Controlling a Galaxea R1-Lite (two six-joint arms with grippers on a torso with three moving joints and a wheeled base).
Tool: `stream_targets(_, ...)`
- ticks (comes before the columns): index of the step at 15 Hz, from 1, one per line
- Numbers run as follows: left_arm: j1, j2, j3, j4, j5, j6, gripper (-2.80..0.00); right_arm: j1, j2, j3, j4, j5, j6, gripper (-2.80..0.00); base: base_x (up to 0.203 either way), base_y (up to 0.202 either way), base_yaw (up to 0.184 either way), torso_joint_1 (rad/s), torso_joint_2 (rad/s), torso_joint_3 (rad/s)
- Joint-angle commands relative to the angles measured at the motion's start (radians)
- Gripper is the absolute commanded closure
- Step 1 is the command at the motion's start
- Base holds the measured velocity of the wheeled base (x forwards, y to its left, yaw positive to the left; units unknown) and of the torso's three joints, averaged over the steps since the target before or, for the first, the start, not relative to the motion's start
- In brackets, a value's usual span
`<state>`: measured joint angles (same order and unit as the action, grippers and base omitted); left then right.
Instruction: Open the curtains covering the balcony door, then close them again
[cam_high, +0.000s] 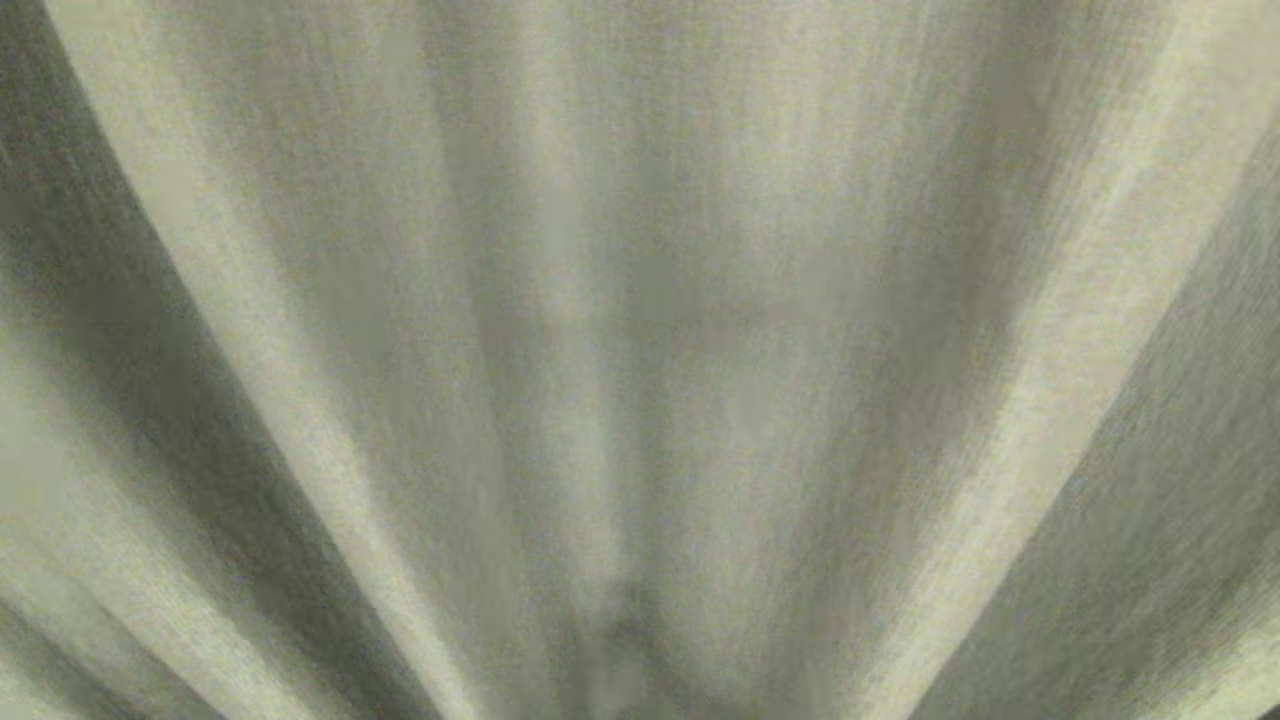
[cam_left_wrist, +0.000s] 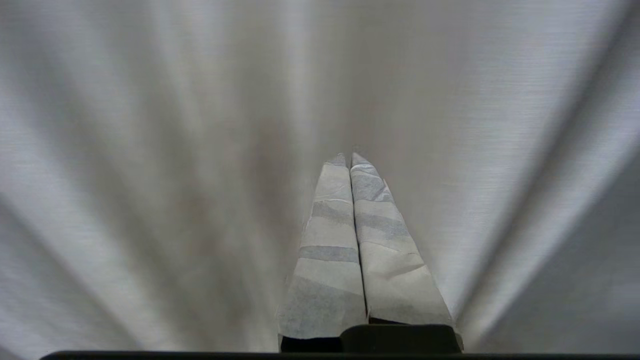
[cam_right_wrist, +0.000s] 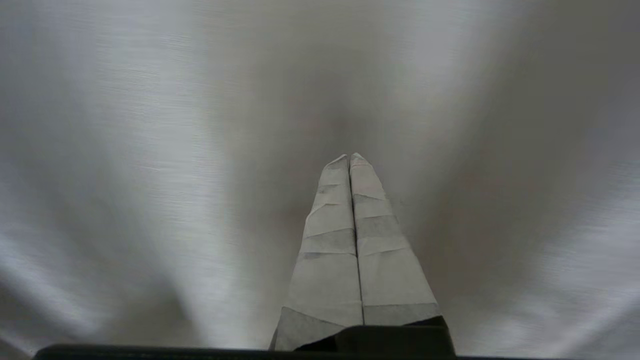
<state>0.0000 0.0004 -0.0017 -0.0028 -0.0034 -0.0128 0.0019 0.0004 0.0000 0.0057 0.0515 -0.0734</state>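
The fingers of the left gripper (cam_left_wrist: 349, 156) and of the right gripper (cam_right_wrist: 349, 156) are pressed together with nothing between them, and both point at the curtains (cam_high: 640, 330), which hang just in front of them. The thick cream cloth fills every view in long folds, so the door behind is hidden. The cloth looks soft, floppy and a bit heavy, so I think pinching one fold edge works best, since a flat push would only make it bulge.

Left end effector (cam_left_wrist: 349, 159), taped fingers (cam_left_wrist: 330, 240) pressed together, tips toward pleated pale curtains (cam_left_wrist: 150, 150).
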Motion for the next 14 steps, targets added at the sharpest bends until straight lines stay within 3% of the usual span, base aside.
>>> stream_targets(1,0.000,0.000,0.000,0.000,0.000,0.000,0.00,0.001,0.000,0.000,-0.001,0.001,0.000,0.00,0.000,-0.193,0.000,0.005,0.00,0.002)
stream_targets(14,0.000,0.000,0.000,0.000,0.000,0.000,0.00,0.000,0.000,0.000,-0.001,0.001,0.000,0.00,0.000,-0.191,0.002,0.002,0.00,0.003)
